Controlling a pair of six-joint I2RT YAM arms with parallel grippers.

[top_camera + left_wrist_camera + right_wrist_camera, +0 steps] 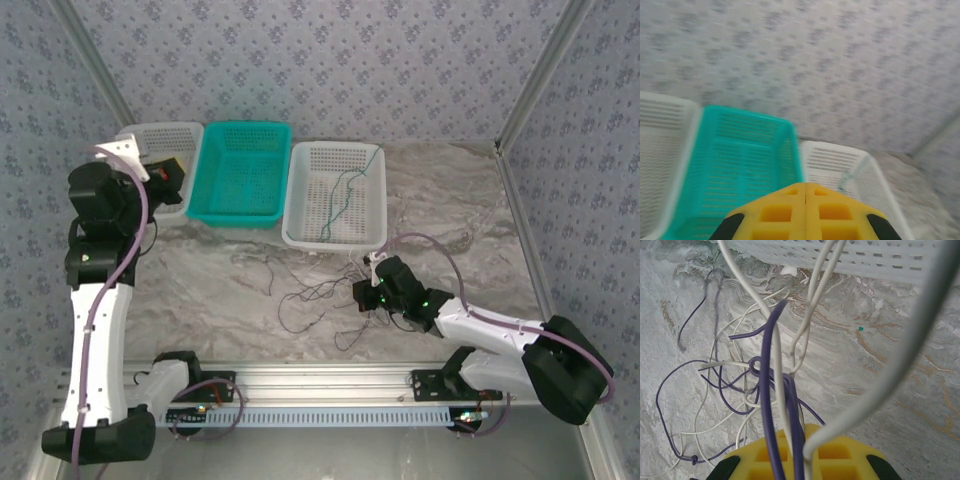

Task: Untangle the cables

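The left gripper [805, 192] hangs raised with its yellow fingers [775, 212] pressed flat together along a centre seam, clenched on nothing. Below and ahead of it, slightly to its left, sits the teal basket [740, 165]. The left white basket [660, 130] lies further to its left, and the right white basket [840, 160] lies ahead to its right. A green-teal cable [350, 195] lies inside that right basket, well apart from both grippers, with one end hooked over the far rim.

The rest of the cables [310, 295] form a loose tangle of dark and whitish strands on the marbled table [450, 215], in front of the baskets. The right gripper [797, 442] is low over the table at the tangle's right edge, just short of the right white basket's near wall. It is clamped on the cables. A dark strand and a whitish strand run straight out from between its yellow fingers [840, 455] and climb away ahead of it. The slack loops spread over the table ahead and to its left, crossing one another and knotted near the middle. Two whitish strands rise ahead of the gripper toward the basket wall.
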